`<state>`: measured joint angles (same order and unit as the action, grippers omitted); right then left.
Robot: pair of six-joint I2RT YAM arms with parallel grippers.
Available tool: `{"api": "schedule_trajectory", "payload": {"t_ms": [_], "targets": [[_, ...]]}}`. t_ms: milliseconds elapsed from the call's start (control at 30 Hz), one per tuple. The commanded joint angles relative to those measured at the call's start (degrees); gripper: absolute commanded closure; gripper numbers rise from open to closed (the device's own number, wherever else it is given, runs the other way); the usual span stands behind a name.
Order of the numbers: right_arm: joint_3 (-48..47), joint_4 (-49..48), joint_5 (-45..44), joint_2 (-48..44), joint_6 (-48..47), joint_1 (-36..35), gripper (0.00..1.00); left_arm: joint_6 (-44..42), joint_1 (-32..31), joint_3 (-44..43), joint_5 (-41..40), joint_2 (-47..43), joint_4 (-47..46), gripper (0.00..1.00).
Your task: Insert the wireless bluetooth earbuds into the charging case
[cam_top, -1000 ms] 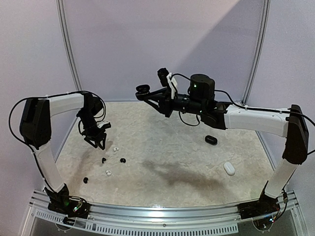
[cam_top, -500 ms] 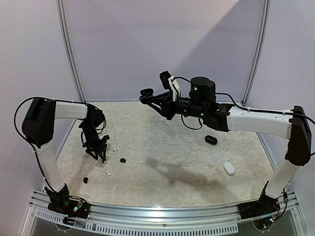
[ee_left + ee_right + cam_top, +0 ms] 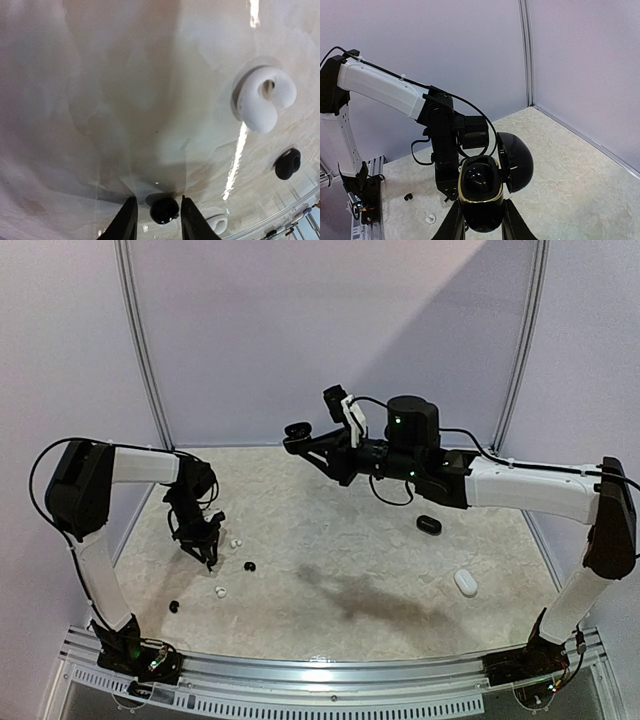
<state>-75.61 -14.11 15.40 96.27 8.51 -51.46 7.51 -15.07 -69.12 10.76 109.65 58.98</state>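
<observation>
My left gripper (image 3: pixel 206 556) is down at the table with its tips either side of a glossy black earbud (image 3: pixel 164 210). The jaws are narrowly open, with a small gap showing on the left side. A white earbud (image 3: pixel 262 97), another black earbud (image 3: pixel 288 163) and a second white one (image 3: pixel 217 222) lie nearby. From above I see earbuds loose on the table: white (image 3: pixel 235 542), black (image 3: pixel 249 566), white (image 3: pixel 220 591), black (image 3: pixel 174 606). My right gripper (image 3: pixel 480 220) is shut on an open black charging case (image 3: pixel 480 187) with a gold rim, held high (image 3: pixel 297 430). Something glossy black sits in its well.
A closed black case (image 3: pixel 428 524) and a closed white case (image 3: pixel 466 583) lie on the right of the marbled table (image 3: pixel 330 540). Purple walls close in the back and sides. A metal rail (image 3: pixel 320 670) runs along the near edge.
My left gripper has come down and slightly right onto the black earbud, which now shows between its narrowed jaws. My right arm came down a little with the open case.
</observation>
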Motion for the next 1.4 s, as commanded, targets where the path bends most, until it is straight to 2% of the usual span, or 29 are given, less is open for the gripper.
{"api": "schedule_trajectory", "payload": {"t_ms": [0, 233, 467, 1000, 1200, 1367], "targets": [[0.20, 0.64, -0.76, -1.79, -0.12, -0.42, 1.00, 0.23, -0.71, 2.30, 1.10, -0.03, -1.45, 0.73], [-0.06, 1.06, -0.65, -1.81, -0.56, -0.46, 1.00, 0.05, -0.63, 4.69, 0.10, -4.20, -1.44, 0.73], [-1.23, 2.18, -0.34, -1.00, -1.29, -0.47, 1.00, -0.95, -0.65, 4.28, -1.35, -1.78, -3.17, 0.78], [-2.42, 2.59, 0.99, 0.31, -1.35, -0.45, 1.00, -0.93, -0.97, 3.87, -0.51, -2.19, -5.48, 0.72], [-2.70, 3.03, 1.23, 0.54, -1.31, -0.40, 1.00, -0.98, -1.00, 4.73, -2.20, -2.11, -6.69, 0.77], [-2.78, 3.17, 1.39, 0.67, -1.23, -0.40, 1.00, -1.30, -0.99, 5.28, -3.17, -1.94, -7.83, 0.85]]}}
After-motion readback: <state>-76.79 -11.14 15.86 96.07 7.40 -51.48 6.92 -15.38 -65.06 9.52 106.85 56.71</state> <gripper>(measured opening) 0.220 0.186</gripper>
